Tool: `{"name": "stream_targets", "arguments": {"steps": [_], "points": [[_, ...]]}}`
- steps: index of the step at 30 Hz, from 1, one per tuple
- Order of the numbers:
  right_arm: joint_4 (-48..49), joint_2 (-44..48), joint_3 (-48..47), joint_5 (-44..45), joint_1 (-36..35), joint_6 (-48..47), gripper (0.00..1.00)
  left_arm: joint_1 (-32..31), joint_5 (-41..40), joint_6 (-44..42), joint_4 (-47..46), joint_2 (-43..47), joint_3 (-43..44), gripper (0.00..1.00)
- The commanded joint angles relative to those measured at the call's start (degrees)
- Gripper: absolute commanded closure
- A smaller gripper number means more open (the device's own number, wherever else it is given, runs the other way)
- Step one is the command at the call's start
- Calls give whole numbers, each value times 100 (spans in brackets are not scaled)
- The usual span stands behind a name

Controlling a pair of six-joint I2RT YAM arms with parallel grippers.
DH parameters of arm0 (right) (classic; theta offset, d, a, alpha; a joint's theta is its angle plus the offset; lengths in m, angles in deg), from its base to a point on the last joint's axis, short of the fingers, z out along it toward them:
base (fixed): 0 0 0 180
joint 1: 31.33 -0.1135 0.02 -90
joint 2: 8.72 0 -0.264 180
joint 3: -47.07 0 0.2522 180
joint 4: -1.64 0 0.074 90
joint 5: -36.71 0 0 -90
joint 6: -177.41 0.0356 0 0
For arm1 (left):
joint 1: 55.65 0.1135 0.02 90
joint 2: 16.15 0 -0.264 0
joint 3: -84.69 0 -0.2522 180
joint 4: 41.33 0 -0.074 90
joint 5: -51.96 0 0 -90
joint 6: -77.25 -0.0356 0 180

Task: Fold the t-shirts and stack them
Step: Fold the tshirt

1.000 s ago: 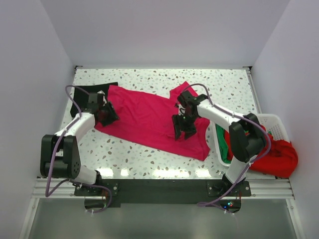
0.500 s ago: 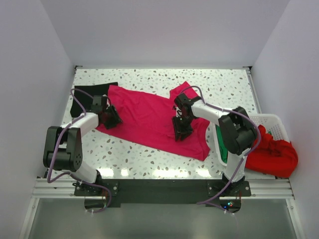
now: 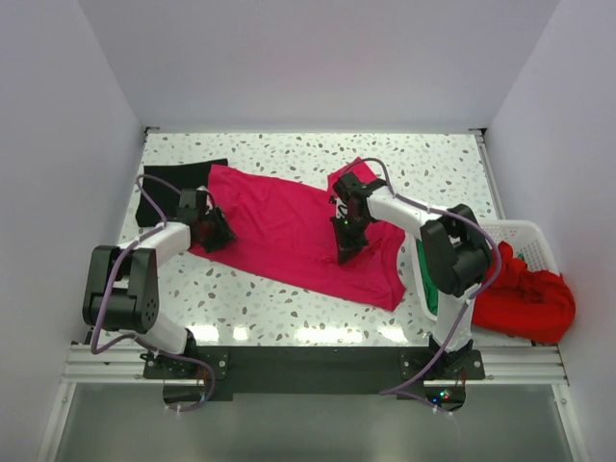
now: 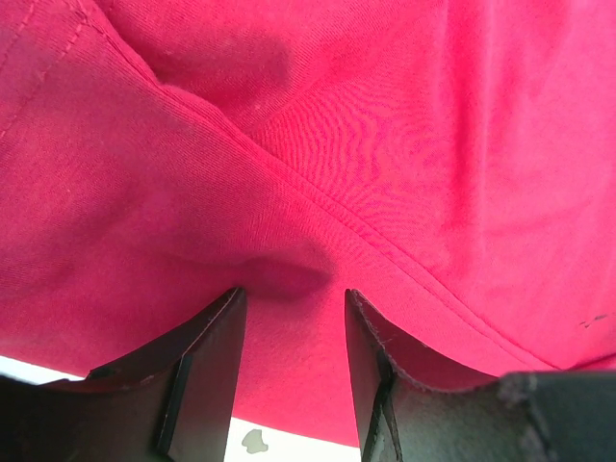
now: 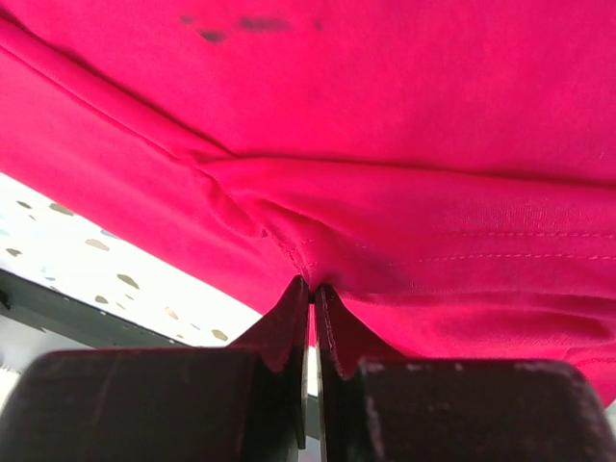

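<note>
Magenta t-shirt (image 3: pixel 279 226): spread mid-frame on counter (image 3: pixel 289 149), long axis upper left to lower right. Left end effector (image 3: pixel 216 231): parted, astride left-edge fold. Right end effector (image 3: pixel 346 252): clamped onto right-side fold.

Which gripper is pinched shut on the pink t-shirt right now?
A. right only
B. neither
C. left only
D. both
A: in its wrist view the right gripper has its fingers pressed together on a fold of the pink t-shirt, while the left gripper shows a clear gap between its fingers.
</note>
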Motion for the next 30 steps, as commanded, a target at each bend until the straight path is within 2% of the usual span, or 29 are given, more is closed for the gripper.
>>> {"name": "stream_targets", "arguments": {"steps": [1, 11, 19, 20, 23, 24, 27, 30], "points": [[-180, -53, -498, 111, -9, -126, 98, -18, -193, -160, -75, -35, -263, 50], [-541, -676, -1395, 332, -9, -373, 98, -18, -210, -230, -84, -18, -474, 50], [-796, -1054, -2063, 420, -9, -461, 93, -18, -228, -248, -67, 18, -588, 50], [-813, -1081, -2107, 420, -18, -452, 91, -10, -228, -248, -75, 18, -615, 50], [-901, -1178, -2300, 446, -18, -452, 75, -10, -237, -248, -58, 61, -659, 50], [-953, -1204, -2388, 455, -9, -452, 68, -10, -237, -248, -58, 79, -667, 50], [-1015, -1195, -2546, 490, -9, -443, 55, -10, -237, -248, -58, 97, -720, 50], [-1103, -1125, -2731, 508, -18, -408, 50, -10, -245, -248, 12, 167, -720, 50]]}}
